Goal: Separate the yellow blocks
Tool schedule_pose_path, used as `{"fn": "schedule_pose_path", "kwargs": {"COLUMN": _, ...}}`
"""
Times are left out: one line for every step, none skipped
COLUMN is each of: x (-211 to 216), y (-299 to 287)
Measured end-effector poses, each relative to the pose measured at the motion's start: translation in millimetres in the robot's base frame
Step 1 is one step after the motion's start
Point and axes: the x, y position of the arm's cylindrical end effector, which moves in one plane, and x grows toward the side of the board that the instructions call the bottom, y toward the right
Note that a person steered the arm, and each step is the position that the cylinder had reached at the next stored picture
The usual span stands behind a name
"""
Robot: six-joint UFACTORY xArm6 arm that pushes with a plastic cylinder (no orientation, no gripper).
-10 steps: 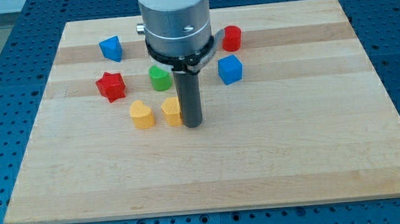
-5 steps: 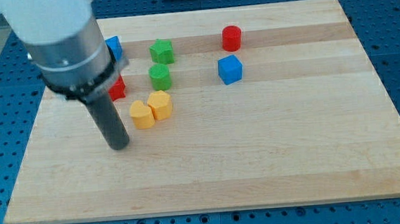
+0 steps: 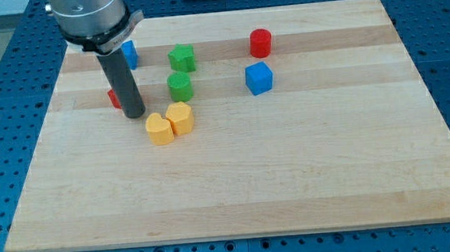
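Two yellow blocks touch each other near the board's middle left: a yellow heart-like block [image 3: 159,129] and a yellow hexagonal block [image 3: 180,117] just to its upper right. My tip [image 3: 134,114] stands on the board just up and to the left of the yellow heart-like block, a small gap apart. The rod hides most of a red star block [image 3: 113,99] behind it.
A green cylinder [image 3: 179,87] sits just above the yellow pair, a green star block [image 3: 181,58] above that. A blue block [image 3: 130,54] is partly hidden by the arm. A blue cube [image 3: 259,77] and a red cylinder [image 3: 260,42] lie to the right.
My tip went from the right of the yellow blocks round to their lower left, then up to their upper left. The right yellow block was pushed against the left one.
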Motion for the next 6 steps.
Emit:
{"fn": "schedule_pose_path", "kwargs": {"x": -7.5, "y": 1.1}}
{"fn": "schedule_pose_path", "kwargs": {"x": -3.8, "y": 16.1}}
{"fn": "schedule_pose_path", "kwargs": {"x": 30.8, "y": 37.9}}
{"fn": "schedule_pose_path", "kwargs": {"x": 61.3, "y": 35.7}}
{"fn": "schedule_pose_path", "kwargs": {"x": 90.3, "y": 44.6}}
{"fn": "schedule_pose_path", "kwargs": {"x": 77.5, "y": -8.9}}
